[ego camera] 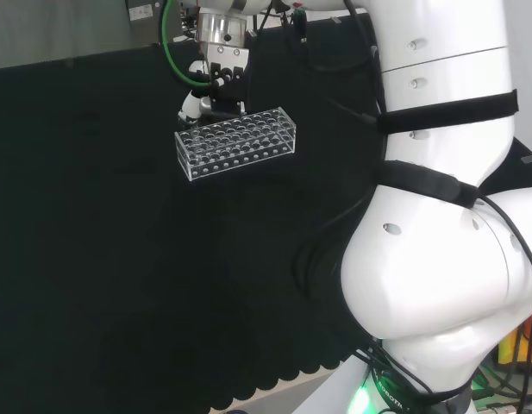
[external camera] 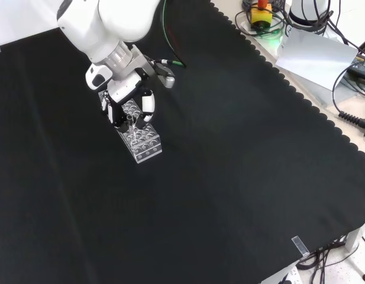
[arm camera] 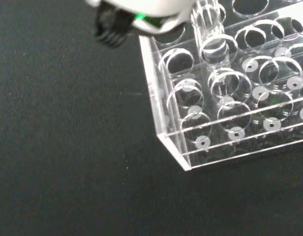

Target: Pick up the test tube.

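A black cloth (external camera: 229, 177) with a scalloped edge covers the bench and takes up most of the front view; along the lower right edge of that frame a small clear strip (external camera: 299, 244) lies on the cloth near the hem, and beyond the upper right edge cables and a yellow box with a red button (external camera: 262, 13) sit on the bare bench. Nearest in the front view, toward the upper left of the frame, a clear plastic test tube rack (external camera: 144, 144) with rows of round holes stands on the cloth, its long side running up and to the left. The hand (external camera: 128, 97) comes down over the far end of the rack, its black and white fingers (external camera: 148, 105) curled downward on either side of a thin clear test tube (external camera: 131, 122) that stands upright in a hole; whether the fingers touch the tube cannot be told. In the head view the rack (ego camera: 237, 143) lies in the upper centre of the frame, with the hand (ego camera: 215, 82) just behind its far long side and the white arm links (ego camera: 447, 216) large on the right. In the wrist view the rack's corner (arm camera: 230, 108) is close, and a clear tube (arm camera: 206, 19) rises from a hole near a blurred white part of the hand (arm camera: 141, 10).
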{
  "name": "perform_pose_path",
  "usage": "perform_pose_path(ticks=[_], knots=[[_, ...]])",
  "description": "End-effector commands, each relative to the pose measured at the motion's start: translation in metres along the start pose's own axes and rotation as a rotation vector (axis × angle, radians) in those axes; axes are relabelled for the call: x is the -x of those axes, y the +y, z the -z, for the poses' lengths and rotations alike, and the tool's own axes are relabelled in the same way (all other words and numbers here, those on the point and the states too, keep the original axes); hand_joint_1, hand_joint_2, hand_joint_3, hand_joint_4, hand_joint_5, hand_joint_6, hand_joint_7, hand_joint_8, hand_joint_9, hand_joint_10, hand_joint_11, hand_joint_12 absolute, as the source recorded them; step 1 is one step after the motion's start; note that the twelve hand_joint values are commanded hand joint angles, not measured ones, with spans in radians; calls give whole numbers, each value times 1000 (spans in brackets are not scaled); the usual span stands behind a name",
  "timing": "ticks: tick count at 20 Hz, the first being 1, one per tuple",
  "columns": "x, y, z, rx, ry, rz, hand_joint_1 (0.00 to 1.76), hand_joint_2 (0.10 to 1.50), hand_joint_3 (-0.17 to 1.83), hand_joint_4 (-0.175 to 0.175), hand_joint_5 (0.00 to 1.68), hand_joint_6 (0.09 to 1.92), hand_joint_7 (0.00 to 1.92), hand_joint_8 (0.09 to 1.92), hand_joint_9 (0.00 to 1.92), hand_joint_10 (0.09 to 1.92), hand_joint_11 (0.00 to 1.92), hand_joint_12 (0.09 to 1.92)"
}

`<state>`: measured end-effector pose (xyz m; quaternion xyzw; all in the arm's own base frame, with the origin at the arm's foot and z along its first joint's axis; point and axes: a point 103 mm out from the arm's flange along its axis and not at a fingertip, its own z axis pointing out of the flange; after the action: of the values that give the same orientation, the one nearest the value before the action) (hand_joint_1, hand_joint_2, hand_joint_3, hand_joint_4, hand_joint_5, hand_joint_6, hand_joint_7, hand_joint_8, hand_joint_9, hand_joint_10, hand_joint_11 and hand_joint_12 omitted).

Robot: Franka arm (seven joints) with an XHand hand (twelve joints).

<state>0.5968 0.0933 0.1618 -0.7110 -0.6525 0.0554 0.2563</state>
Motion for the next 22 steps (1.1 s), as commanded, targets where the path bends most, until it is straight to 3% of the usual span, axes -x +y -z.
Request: perform_pose_path(ticks=[1, 4, 7, 22], knots=[[-7, 1, 0, 124, 15, -10, 1277, 789, 407, -165, 1241, 580, 1341, 536, 1373, 442, 755, 1242], [-10, 0, 5, 166, 54, -6, 1399, 739, 446, -175, 1287, 516, 1366, 639, 1377, 266, 1012, 1069], [-10, 0, 11, 178, 84, -4, 1337, 665, 590, -175, 1319, 514, 1378, 540, 1558, 299, 1172, 939], [-8, -24, 64, 225, 194, -2, 1324, 620, 668, -175, 1339, 511, 1393, 512, 1615, 315, 1211, 891]])
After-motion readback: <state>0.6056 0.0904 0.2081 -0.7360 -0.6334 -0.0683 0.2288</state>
